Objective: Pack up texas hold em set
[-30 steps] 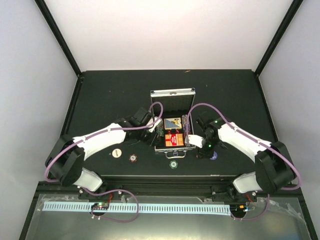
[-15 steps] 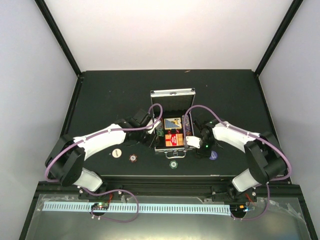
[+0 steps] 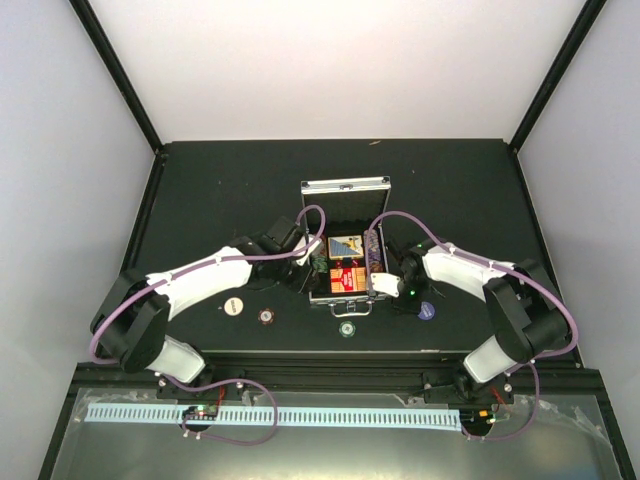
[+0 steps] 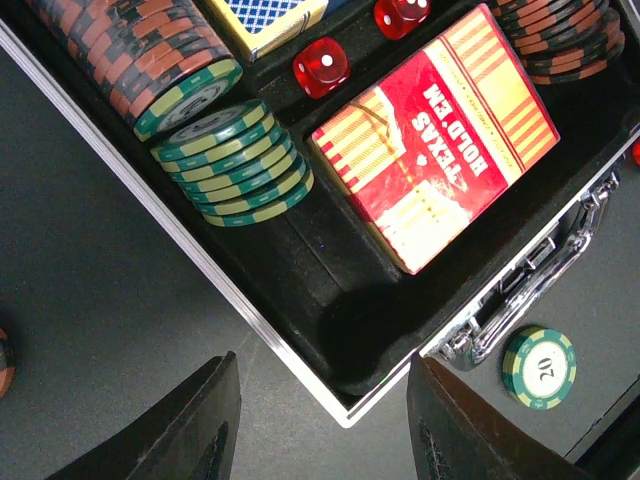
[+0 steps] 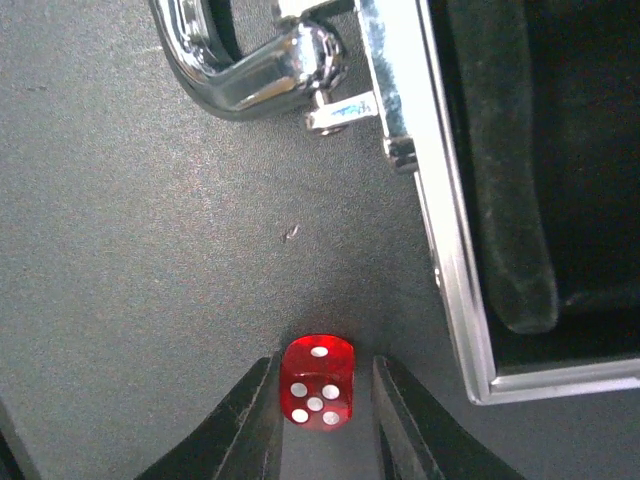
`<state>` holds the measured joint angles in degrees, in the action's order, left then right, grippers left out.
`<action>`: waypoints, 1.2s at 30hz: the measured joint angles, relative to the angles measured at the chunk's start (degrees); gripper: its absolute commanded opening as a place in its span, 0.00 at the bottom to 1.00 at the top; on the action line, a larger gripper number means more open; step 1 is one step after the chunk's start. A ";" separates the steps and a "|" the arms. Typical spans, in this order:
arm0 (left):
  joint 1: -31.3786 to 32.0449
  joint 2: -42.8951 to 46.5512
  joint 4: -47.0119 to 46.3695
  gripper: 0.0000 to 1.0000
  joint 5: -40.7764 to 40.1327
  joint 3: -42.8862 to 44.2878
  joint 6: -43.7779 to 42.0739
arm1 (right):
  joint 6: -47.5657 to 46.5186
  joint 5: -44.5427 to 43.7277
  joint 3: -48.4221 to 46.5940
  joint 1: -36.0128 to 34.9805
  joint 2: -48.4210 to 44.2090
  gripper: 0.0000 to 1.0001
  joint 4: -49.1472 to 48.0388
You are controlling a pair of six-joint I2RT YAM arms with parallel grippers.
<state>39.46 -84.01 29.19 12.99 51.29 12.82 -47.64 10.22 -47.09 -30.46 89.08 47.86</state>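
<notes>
1. Right wrist view: the right claw [image 5: 327,378] stands narrow about a die [image 5: 318,382] on the tabletop [image 5: 120,250]. One finger [image 5: 250,425] touches it and a sliver of tabletop shows on the other side, so I judge it not yet pinched.
2. The die looks hard, glossy and very light, so a skewed squeeze may squirt it out. It should be taken low, on two flat opposite faces.
3. It is clear red with white pips, five up. It lies outside the case [image 5: 455,250], just beside the near corner by the handle [image 5: 250,70].
4. The case looks stiff, with a silver metal rim and a black soft lining. I judge the raised lid the place to push when shutting it.
5. Left wrist view: the left claw [image 4: 325,420] is spread and empty over the case's near left corner.
6. Inside the case, green chips [image 4: 235,160] and maroon chips [image 4: 120,45] stand on edge in a slot. A red deck [image 4: 435,130] lies flat, with two dice [image 4: 321,66] just beyond it.
7. A loose chip [image 4: 539,366] lies flat by the handle. It looks thin and hard to get under, so it is best gripped across its rim.
8. Top external view: the other loose chips [image 3: 266,316] lie apart in front of the case, and one lies just beside the right claw.
</notes>
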 measured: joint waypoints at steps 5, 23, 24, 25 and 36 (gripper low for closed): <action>0.00 -0.04 0.07 0.49 -0.22 0.02 0.00 | 0.07 0.02 0.00 -0.02 0.13 0.19 -0.42; -3.67 2.82 -0.13 0.49 -1.73 -1.73 2.69 | -0.87 2.40 -13.20 -0.04 -5.92 0.15 10.03; -4.09 3.21 -0.13 0.49 -1.86 -2.05 2.91 | -0.48 2.51 -15.04 -0.04 -4.20 0.15 10.01; -4.68 3.76 -0.11 0.49 -1.90 -2.43 3.26 | -0.02 2.64 -16.83 -0.04 -2.21 0.15 9.90; -8.83 7.85 -0.09 0.49 -2.36 -5.38 5.68 | 2.78 4.02 -32.17 -0.04 14.84 0.15 8.20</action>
<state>30.63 -76.16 29.10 10.63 45.91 18.50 -44.86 14.24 -79.26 -30.50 103.92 56.05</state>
